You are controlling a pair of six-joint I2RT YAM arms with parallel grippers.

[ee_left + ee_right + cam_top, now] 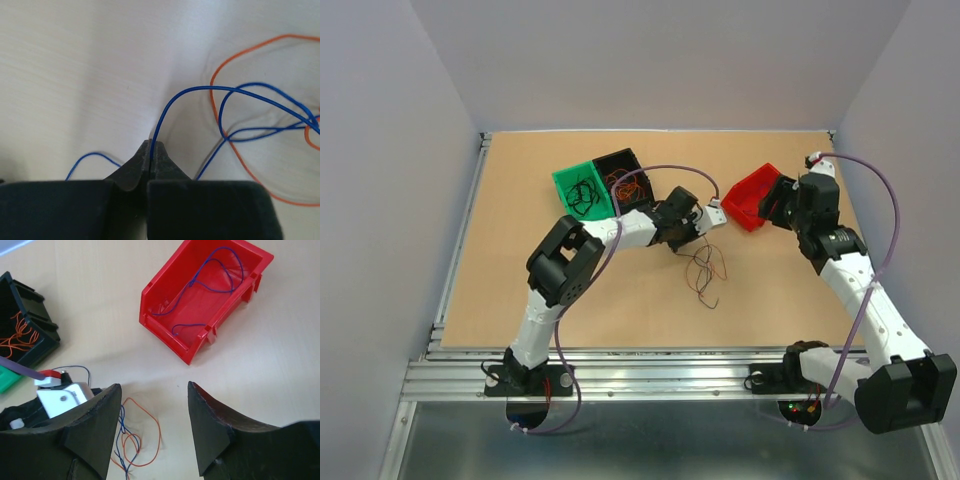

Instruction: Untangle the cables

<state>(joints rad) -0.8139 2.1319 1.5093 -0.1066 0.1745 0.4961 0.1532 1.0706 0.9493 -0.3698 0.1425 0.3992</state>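
While clamping one blue cable (210, 88) tight in the left gripper (151, 150), low centre of the left wrist view, seemingly at the separating step: freeing that strand from the loose blue-and-orange tangle (703, 270) lying on the counter (520, 290), centre of the top view. Over at the right gripper (155, 410): partly open, holding nothing. Next, probably: draw clear without dragging orange loops along, then carry to the red bin (165, 340), upper right wrist view, already holding blue strands.

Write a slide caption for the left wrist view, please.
Left gripper pinching a blue cable that crosses an orange cable.
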